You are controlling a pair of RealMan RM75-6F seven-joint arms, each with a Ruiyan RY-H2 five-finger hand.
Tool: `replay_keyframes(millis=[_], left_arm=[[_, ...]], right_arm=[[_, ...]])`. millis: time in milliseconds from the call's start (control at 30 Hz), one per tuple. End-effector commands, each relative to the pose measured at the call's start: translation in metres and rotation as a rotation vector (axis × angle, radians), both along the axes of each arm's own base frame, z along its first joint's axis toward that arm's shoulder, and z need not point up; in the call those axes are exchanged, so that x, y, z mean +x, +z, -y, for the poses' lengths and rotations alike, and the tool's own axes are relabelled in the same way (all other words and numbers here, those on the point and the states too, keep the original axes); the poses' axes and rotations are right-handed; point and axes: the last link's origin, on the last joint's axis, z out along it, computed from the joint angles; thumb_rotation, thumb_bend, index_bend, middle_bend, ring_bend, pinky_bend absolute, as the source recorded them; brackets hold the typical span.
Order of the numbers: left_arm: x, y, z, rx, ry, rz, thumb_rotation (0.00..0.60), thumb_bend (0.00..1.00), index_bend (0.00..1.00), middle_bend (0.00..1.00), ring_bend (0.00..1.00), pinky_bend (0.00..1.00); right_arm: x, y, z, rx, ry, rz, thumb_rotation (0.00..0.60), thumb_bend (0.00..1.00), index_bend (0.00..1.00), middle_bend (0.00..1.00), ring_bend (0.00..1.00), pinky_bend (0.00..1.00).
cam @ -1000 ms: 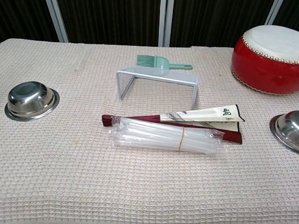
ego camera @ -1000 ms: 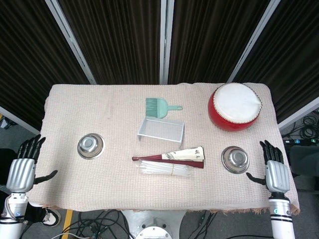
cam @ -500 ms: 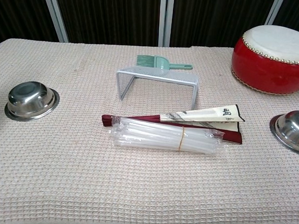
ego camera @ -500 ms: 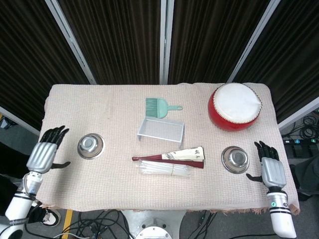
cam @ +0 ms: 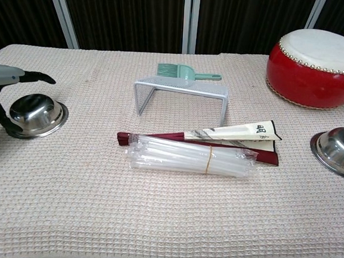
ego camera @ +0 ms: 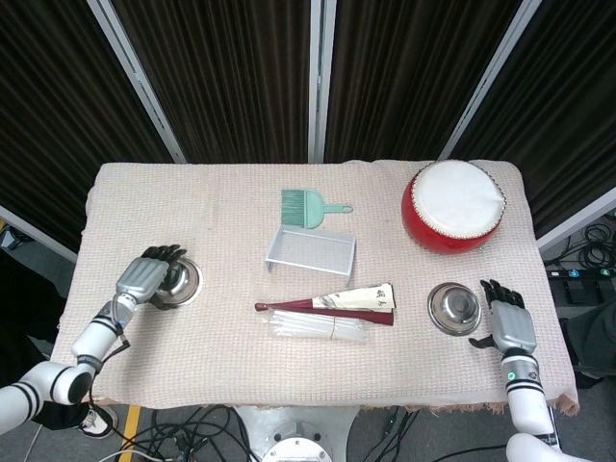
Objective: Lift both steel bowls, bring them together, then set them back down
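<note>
Bowls sit well apart on the cloth-covered table (ego camera: 221, 366): left steel bowl (cam: 37, 114) under the left hand (ego camera: 146, 277), whose spread fingers arch over its rim, grasping nothing; right steel bowl (ego camera: 454, 307) just beside the right hand (ego camera: 508, 324), fingers apart and empty

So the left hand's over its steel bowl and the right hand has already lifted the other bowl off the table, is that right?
Not quite. The right hand is beside its steel bowl, which sits on the table in the head view. The left hand is indeed over the other bowl.
</note>
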Motion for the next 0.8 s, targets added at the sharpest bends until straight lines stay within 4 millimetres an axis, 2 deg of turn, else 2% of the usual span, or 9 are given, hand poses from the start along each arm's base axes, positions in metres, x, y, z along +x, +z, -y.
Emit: replay_keyframes(millis=[33,367,467,533,633,667,800], left_arm=[[0.002,-0.01,-0.013,-0.017,0.025,0.007,0.6,0.0,0.01,0.0,0.0,0.07],[-0.005,-0.016,-0.02,-0.054,0.051,-0.01,0.6,0.0,0.03,0.03,0.0,0.1],[-0.005,-0.017,-0.02,-0.046,0.043,-0.007,0.6,0.0,0.09,0.07,0.03,0.16],[-0.005,-0.017,-0.02,-0.039,0.038,-0.001,0.6,0.0,0.15,0.13,0.09,0.23],[-0.006,-0.015,-0.02,-0.028,0.032,0.0,0.6,0.01,0.26,0.23,0.2,0.36],[-0.006,-0.015,-0.02,-0.023,0.031,0.003,0.6,0.02,0.31,0.28,0.24,0.4],[-0.009,-0.015,-0.018,-0.017,0.034,0.005,0.6,0.05,0.44,0.41,0.38,0.55]], right_arm=[[0.0,-0.005,0.007,0.015,-0.008,0.007,0.6,0.0,0.0,0.0,0.0,0.0],[0.001,-0.018,0.024,0.078,0.002,0.034,0.6,0.0,0.0,0.0,0.0,0.0],[0.003,-0.02,0.027,0.084,0.016,0.027,0.6,0.01,0.0,0.01,0.0,0.01],[0.005,-0.022,0.029,0.083,0.025,0.023,0.6,0.02,0.01,0.06,0.0,0.05],[0.007,-0.025,0.03,0.077,0.036,0.02,0.6,0.03,0.13,0.16,0.06,0.15],[0.007,-0.025,0.03,0.073,0.039,0.019,0.6,0.04,0.22,0.21,0.1,0.19],[0.007,-0.028,0.029,0.074,0.039,0.02,0.6,0.06,0.4,0.33,0.22,0.3]])
